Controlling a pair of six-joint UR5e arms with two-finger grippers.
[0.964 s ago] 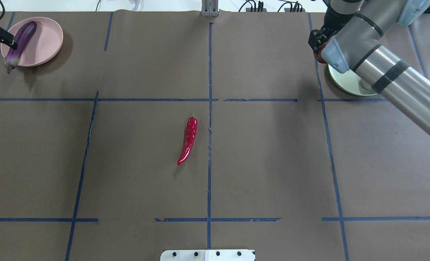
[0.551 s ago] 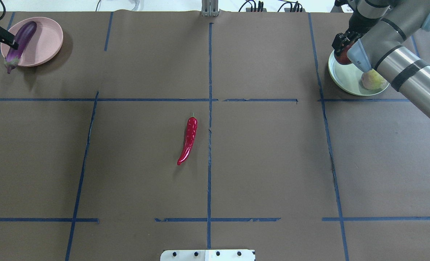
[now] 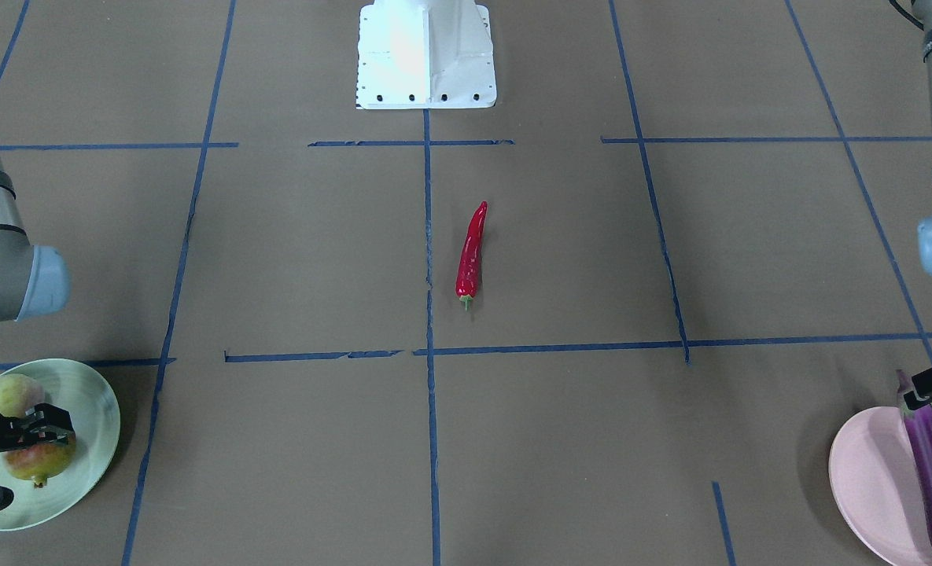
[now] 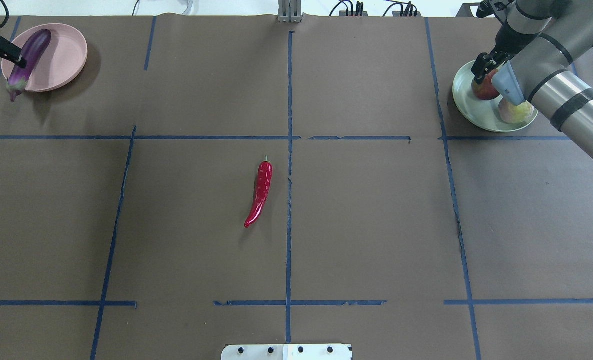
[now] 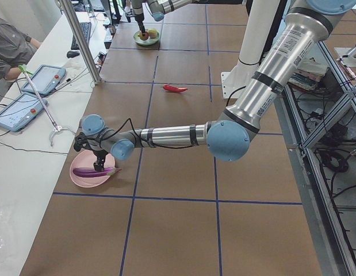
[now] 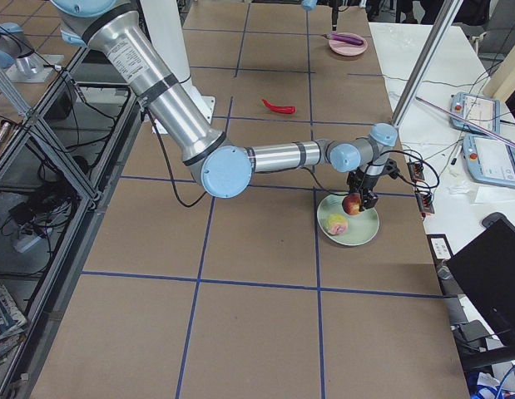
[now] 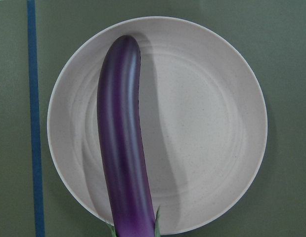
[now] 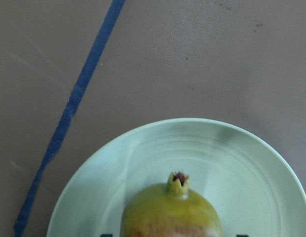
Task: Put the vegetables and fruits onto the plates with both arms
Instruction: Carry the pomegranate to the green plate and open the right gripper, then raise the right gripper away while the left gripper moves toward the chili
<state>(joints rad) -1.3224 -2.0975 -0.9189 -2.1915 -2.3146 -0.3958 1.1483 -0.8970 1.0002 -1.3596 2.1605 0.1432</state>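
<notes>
Nearest my base, the red chili pepper lies alone on the desk. Beyond the chili and well to its left, the eggplant spans the pink plate, cap past the rim; my left jaws are at it, grip I cannot tell. Well right of the chili, my right jaws open around the mottled fruit on the mint plate, just beside the pale fruit

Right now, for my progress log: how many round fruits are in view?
2, both at the mint green plate: the mottled red-and-green fruit between the right gripper's opening fingers, and the pale yellow-green fruit lying on the plate beside it. No others show.
</notes>
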